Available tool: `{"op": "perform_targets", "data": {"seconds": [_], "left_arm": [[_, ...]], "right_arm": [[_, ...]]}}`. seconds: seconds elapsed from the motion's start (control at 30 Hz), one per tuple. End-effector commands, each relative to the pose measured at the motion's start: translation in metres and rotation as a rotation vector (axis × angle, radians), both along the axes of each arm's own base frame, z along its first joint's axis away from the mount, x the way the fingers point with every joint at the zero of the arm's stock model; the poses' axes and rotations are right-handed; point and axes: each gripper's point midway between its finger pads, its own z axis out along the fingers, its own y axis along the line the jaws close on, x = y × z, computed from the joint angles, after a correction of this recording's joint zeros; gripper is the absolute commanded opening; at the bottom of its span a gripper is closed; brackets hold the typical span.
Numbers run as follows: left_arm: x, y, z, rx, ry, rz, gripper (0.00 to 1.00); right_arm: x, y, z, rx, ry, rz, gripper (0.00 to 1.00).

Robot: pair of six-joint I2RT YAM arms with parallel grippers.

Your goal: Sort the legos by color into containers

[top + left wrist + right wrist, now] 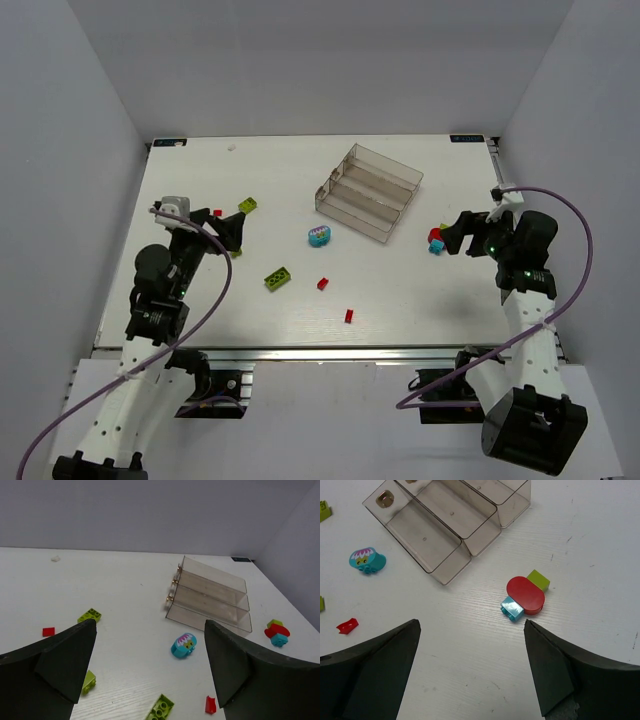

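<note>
The clear stepped tray [368, 192] [210, 597] [450, 525] of containers lies at the table's back centre, with no brick showing in it. Legos are scattered in front of it: a cyan brick with a magenta top [319, 236] [183, 645] [367, 561], lime bricks [278, 277] [247, 205] and small red pieces [323, 284] [349, 316]. A red oval piece [525, 595], a small cyan brick [512, 608] and a lime brick [538, 580] sit together on the right. My left gripper [232, 232] [150, 630] is open above the table at the left. My right gripper [458, 234] [470, 625] is open just short of the right cluster.
In the left wrist view, a red piece [48, 631] and lime bricks [89, 615] [89, 681] [161, 708] lie around my left fingers, and another red piece [210, 705] lies by the right finger. White walls enclose the table on three sides.
</note>
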Motion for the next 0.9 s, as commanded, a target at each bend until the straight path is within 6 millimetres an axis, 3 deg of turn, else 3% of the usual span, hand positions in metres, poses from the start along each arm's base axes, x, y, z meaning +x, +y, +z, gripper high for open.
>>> {"op": "perform_targets", "data": {"seconds": [0.0,0.17,0.2,0.3,0.37,0.4,0.43,0.47,0.5,0.53,0.57,0.6,0.63,0.67,0.7,0.73,0.77,0.8,0.83,0.87], "left_arm": [[0.002,-0.019,-0.012,0.005,0.053,-0.097,0.98],[0.007,-0.029,-0.018,0.012,0.109,-0.146,0.98],[0.01,-0.031,-0.03,0.019,0.16,-0.159,0.98],[0.011,-0.039,-0.033,0.026,0.19,-0.204,0.98],[0.014,-0.043,-0.039,0.028,0.223,-0.22,0.91],[0.015,-0.044,-0.039,0.029,0.231,-0.227,0.84],[0.014,-0.044,-0.039,0.027,0.236,-0.226,0.51],[0.016,-0.049,-0.043,0.024,0.26,-0.244,0.28],[0.015,-0.05,-0.045,0.02,0.279,-0.249,0.12],[0.016,-0.051,-0.046,0.019,0.288,-0.252,0.05],[0.017,-0.052,-0.049,0.016,0.305,-0.26,0.09],[0.017,-0.053,-0.048,0.013,0.31,-0.265,0.21],[0.017,-0.054,-0.051,0.008,0.326,-0.269,0.4],[0.018,-0.057,-0.054,0.009,0.34,-0.281,0.72],[0.019,-0.057,-0.054,0.006,0.345,-0.284,0.8],[0.018,-0.058,-0.055,0.007,0.354,-0.287,0.85],[0.019,-0.058,-0.055,0.006,0.359,-0.288,0.87],[0.019,-0.059,-0.056,0.003,0.362,-0.292,0.88],[0.018,-0.06,-0.055,0.001,0.36,-0.297,0.89],[0.017,-0.061,-0.053,-0.002,0.353,-0.303,0.89]], "right_arm": [[0.001,-0.004,0.011,0.004,-0.023,-0.012,0.89],[-0.001,-0.007,0.006,-0.028,-0.031,0.011,0.89],[-0.003,-0.005,0.004,-0.038,-0.034,0.03,0.89],[-0.014,0.004,-0.009,-0.121,-0.07,0.146,0.89],[-0.024,0.013,-0.005,-0.22,-0.141,0.271,0.89],[-0.028,0.014,-0.005,-0.241,-0.144,0.294,0.89],[-0.03,0.016,-0.001,-0.27,-0.16,0.319,0.89],[-0.033,0.017,0.004,-0.298,-0.183,0.347,0.89],[-0.039,0.021,0.008,-0.355,-0.214,0.425,0.89],[-0.04,0.024,0.011,-0.352,-0.229,0.445,0.89],[-0.039,0.027,0.011,-0.344,-0.228,0.465,0.89],[-0.037,0.027,0.011,-0.324,-0.208,0.462,0.88],[-0.028,0.02,0.018,-0.327,-0.185,0.416,0.79],[-0.014,0.011,0.006,-0.287,-0.088,0.366,0.71],[-0.008,0.005,0.0,-0.225,0.015,0.301,0.62],[0.006,-0.009,0.011,-0.255,0.045,0.238,0.53],[0.012,-0.014,-0.007,-0.231,0.134,0.219,0.53],[0.017,-0.018,-0.008,-0.229,0.147,0.197,0.56],[0.02,-0.021,-0.011,-0.237,0.153,0.166,0.79],[0.02,-0.017,-0.02,-0.253,0.159,0.164,0.89]]}}
